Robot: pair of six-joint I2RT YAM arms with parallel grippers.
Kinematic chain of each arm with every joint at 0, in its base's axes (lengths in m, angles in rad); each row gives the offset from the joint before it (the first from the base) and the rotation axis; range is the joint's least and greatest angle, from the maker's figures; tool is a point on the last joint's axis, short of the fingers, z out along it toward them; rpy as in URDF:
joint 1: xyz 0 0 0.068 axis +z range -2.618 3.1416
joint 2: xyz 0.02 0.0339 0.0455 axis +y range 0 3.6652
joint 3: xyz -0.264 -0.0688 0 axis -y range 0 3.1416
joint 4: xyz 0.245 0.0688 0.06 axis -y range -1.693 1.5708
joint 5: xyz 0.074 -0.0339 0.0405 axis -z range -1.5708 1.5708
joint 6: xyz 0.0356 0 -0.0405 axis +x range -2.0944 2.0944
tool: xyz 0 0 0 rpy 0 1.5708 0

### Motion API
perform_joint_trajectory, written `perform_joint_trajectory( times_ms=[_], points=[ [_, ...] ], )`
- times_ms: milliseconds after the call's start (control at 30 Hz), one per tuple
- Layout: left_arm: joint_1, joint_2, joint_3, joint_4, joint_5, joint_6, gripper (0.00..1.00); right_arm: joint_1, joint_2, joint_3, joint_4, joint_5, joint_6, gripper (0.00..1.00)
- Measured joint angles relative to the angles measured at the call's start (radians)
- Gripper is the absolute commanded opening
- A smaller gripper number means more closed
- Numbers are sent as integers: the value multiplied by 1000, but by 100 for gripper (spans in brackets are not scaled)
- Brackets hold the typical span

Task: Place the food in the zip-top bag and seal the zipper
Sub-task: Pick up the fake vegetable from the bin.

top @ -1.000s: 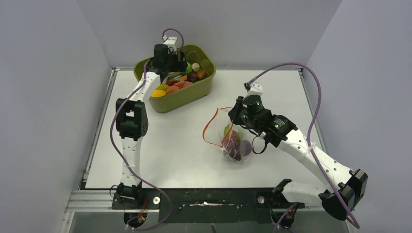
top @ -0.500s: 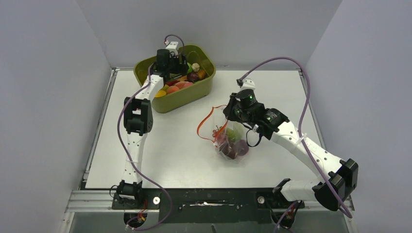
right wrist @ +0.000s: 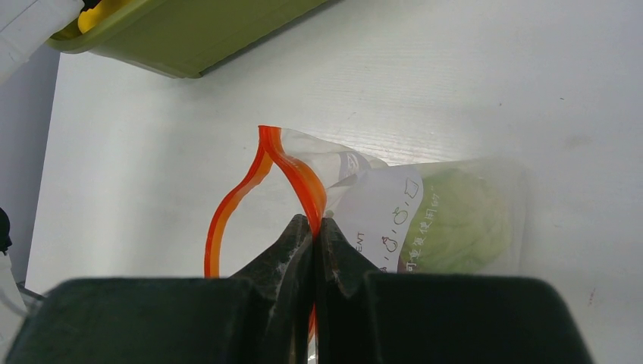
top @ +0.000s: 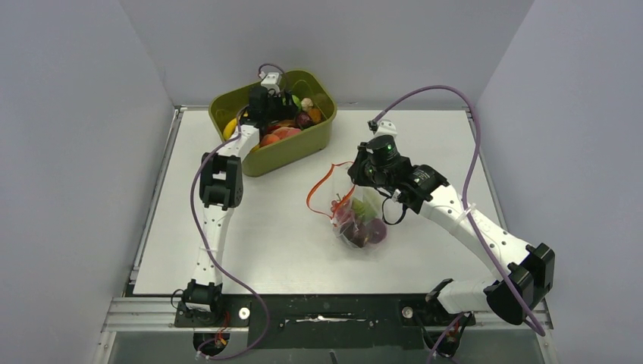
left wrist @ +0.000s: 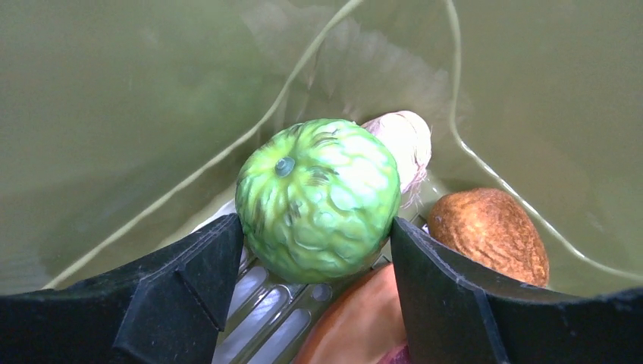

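Two grippers are at work. The left gripper (left wrist: pixel 317 231) is down inside the olive-green tub (top: pixel 303 148) in the upper middle of the top view, its jaws wide, with a green fruit (left wrist: pixel 318 197) between them and both black inner faces against its skin. That fruit is round, glossy and knobbly with scale-like bumps and a small stem stub. Beside it I see a rough, brown, almond-shaped piece (left wrist: pixel 493 231), a pale ridged piece (left wrist: pixel 406 140) behind, and a smooth orange-brown one (left wrist: pixel 356 326) below. The tub's walls are hard, shiny plastic, with a ribbed pale part under the fruit.

The right gripper (right wrist: pixel 315 227) is pinched tight on the zipper (right wrist: pixel 227 220), a thin red-orange strip that curls into an open loop. The zip-top bag (right wrist: pixel 364 193) is clear, crinkled film with small print, lying at centre-right of the top view. The food (top: pixel 360 224) inside shows as purple, red and green lumps, one pale green and ridged.

The surface (top: pixel 250 227) is matte white with a faint grain. Plain grey walls (top: pixel 76 152) close three sides; a black rail (top: pixel 326 311) runs along the bottom.
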Motion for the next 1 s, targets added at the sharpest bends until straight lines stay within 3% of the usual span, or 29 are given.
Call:
perform_joint_trajectory(
  times_ms=[200, 367, 567, 1000],
  points=[
    [2, 3, 0, 83, 0, -36, 66, -3, 2, 0, 0, -1, 1, 0],
    [1, 10, 0, 163, 9, -78, 50, -8, 14, 9, 0, -8, -2, 0],
    [0, 20, -16, 203, 24, -108, 44, -20, 14, 9, 3, -16, -3, 0],
    [2, -139, -315, 296, 48, -115, 39, -32, 8, -7, 23, -45, -2, 0]
  ],
)
